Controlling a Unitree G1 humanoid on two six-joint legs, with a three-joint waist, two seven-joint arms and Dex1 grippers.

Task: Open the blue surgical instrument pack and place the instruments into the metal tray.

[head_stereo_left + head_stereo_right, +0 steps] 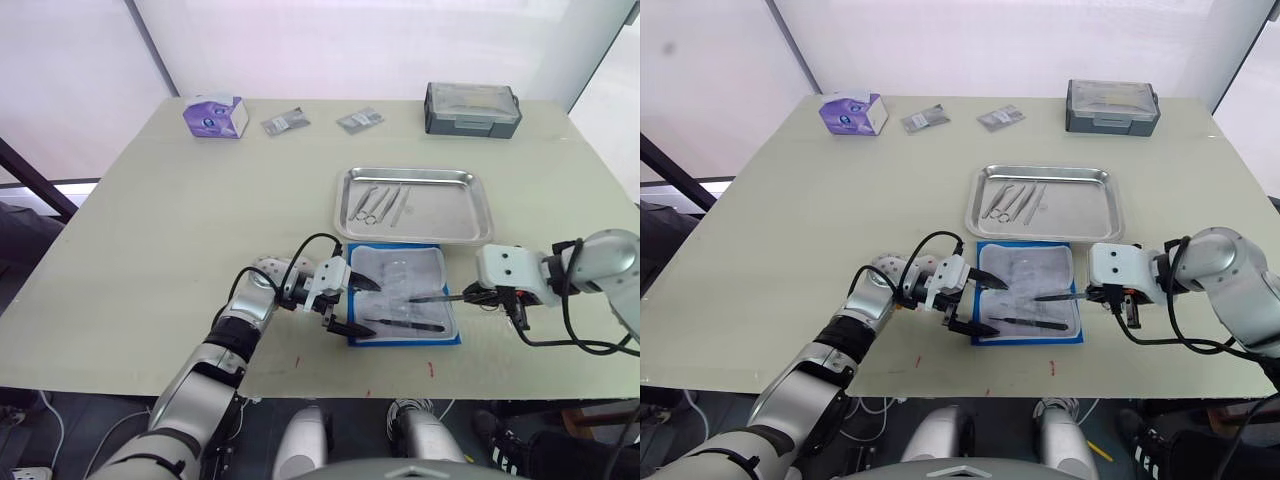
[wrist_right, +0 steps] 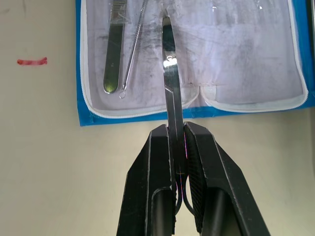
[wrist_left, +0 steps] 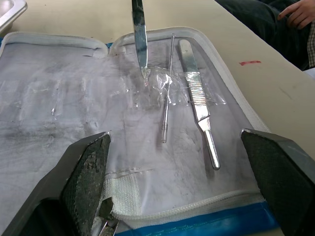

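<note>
The blue surgical instrument pack (image 1: 400, 270) lies unfolded, its white lining up, just in front of the metal tray (image 1: 470, 210). Several instruments (image 1: 375, 203) rest in the tray's left half. In the pack lie a scalpel handle and a thin probe (image 3: 166, 103). My left gripper (image 1: 370, 309) is open at the pack's left edge, its fingers (image 3: 83, 167) straddling the lining. My right gripper (image 2: 178, 132) is shut on a slim flat-bladed instrument (image 2: 171, 83), whose tip reaches over the pack from the right.
A purple tissue box (image 1: 214, 115), two grey sachets (image 1: 285, 122) and a grey lidded box (image 1: 471, 108) line the table's far edge. Red marks (image 1: 431, 369) dot the near edge. A person's hand (image 3: 298, 12) shows beyond the table.
</note>
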